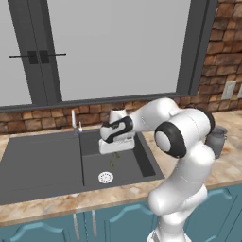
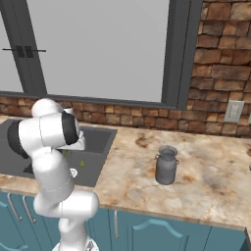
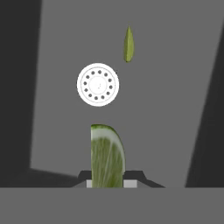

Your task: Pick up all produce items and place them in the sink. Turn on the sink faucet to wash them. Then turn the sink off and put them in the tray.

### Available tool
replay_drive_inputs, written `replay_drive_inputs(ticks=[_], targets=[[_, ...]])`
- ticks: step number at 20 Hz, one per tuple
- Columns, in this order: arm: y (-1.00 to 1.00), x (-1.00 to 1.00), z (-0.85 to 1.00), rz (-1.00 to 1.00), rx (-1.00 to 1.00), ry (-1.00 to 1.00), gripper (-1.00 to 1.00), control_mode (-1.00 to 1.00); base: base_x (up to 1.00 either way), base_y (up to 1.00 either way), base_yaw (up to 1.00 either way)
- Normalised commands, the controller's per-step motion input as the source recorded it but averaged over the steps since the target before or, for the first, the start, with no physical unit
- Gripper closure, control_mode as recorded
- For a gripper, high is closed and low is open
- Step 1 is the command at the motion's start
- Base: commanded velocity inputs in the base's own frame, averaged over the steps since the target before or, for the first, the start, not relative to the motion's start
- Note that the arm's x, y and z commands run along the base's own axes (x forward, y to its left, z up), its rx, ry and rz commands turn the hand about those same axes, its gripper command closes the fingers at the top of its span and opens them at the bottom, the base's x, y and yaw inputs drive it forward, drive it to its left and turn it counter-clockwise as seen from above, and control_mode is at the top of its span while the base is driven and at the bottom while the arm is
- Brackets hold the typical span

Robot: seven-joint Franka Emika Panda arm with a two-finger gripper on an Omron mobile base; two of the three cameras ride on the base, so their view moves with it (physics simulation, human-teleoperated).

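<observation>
1 produce piece pinched in the hand, poised over the sink.

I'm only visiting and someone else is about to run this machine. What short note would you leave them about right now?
Claw: shut on a green produce piece, hanging over the sink basin above the white drain.
Second produce piece already lies on the basin floor, just past the drain.
Faucet stands at the back rim; no water seen.
Done: one piece in the sink.
Left: drop the held piece, run and stop the water, move both to the tray.
</observation>
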Motion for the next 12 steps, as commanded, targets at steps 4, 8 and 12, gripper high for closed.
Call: replay_drive_inputs(ticks=[4, 8, 12], targets=[[-0.14, -0.04, 0.73, 0.0, 0.0, -0.01, 1.0, -1.0, 0.0, 0.0, 0.0], [0.0, -0.02, 0.84, 0.0, 0.0, 0.0, 1.0, -1.0, 0.0, 0.0, 0.0], [-0.04, -0.28, 0.6, 0.0, 0.0, 0.0, 1.0, -1.0, 0.0, 0.0, 0.0]])
